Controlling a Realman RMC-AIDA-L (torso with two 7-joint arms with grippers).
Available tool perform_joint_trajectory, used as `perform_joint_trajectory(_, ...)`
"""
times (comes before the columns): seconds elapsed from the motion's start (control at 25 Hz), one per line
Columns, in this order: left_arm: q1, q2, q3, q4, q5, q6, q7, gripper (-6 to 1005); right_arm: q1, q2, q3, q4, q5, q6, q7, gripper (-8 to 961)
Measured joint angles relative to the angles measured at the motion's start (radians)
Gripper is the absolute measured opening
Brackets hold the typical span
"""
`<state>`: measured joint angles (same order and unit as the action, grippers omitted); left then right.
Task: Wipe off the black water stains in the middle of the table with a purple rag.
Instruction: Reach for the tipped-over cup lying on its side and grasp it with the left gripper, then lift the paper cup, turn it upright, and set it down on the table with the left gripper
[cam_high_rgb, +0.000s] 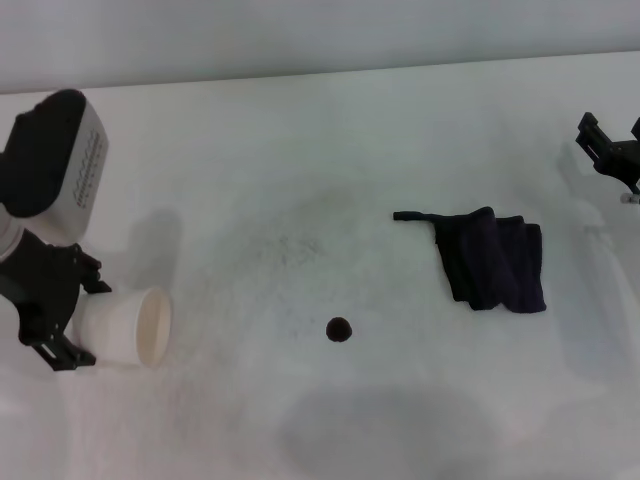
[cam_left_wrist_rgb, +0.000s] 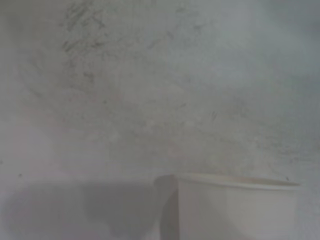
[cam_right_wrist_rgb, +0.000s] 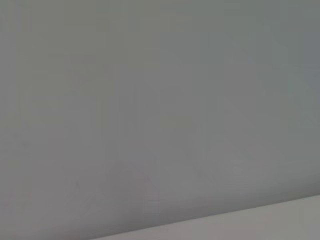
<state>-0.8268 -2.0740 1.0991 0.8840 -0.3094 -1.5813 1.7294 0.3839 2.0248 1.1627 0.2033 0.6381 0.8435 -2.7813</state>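
The purple rag lies folded on the white table, right of the middle, with a thin tail pointing left. The black water stain is a small round blot left of and nearer than the rag, and nothing touches it. My left gripper is at the left edge, shut on a white paper cup tipped on its side with its mouth towards the blot. In the left wrist view the cup's rim shows above the smudged tabletop. My right gripper hangs at the far right edge, beyond the rag and apart from it.
Faint grey smudges mark the table's middle, behind the blot. The table's far edge meets a grey wall. The right wrist view shows only that grey wall and a strip of the table.
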Motion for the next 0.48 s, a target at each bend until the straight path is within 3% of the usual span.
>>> perform_joint_trajectory(0.48,0.011,0.000,-0.006,-0.018,-0.026,0.023,0.027,839,0.004,0.003,-0.007,0.001,0.000,-0.001,0.000,795)
